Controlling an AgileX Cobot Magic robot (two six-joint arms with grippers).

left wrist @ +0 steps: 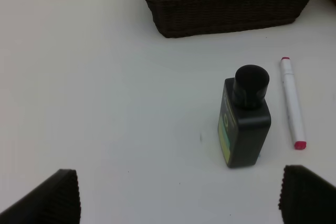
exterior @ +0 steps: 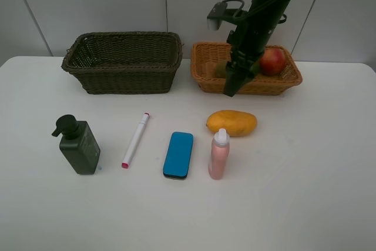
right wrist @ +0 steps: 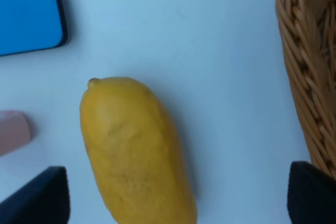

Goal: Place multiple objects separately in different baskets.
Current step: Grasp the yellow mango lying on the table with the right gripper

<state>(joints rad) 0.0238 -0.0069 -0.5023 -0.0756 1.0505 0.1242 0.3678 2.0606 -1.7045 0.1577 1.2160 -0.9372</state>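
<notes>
The dark green basket (exterior: 122, 63) stands at the back left with nothing showing inside. Beside it, the orange basket (exterior: 247, 83) holds a red apple (exterior: 272, 61) and a greenish fruit (exterior: 219, 70) mostly hidden by my right arm. In front lie the pump bottle (exterior: 78, 144), marker (exterior: 136, 140), blue eraser (exterior: 178, 154), pink spray bottle (exterior: 218, 155) and mango (exterior: 231, 123). My right gripper (exterior: 230, 89) hangs open above the mango (right wrist: 136, 150), its fingertips (right wrist: 42, 195) wide on either side. My left gripper (left wrist: 181, 203) is open, short of the pump bottle (left wrist: 244, 121).
The marker (left wrist: 292, 103) lies close beside the pump bottle, and the dark basket's wall (left wrist: 226, 11) is beyond it. Near the mango are the eraser (right wrist: 29, 14), the spray bottle (right wrist: 13, 132) and the orange basket's wall (right wrist: 310, 77). The white table (exterior: 305, 192) carries everything.
</notes>
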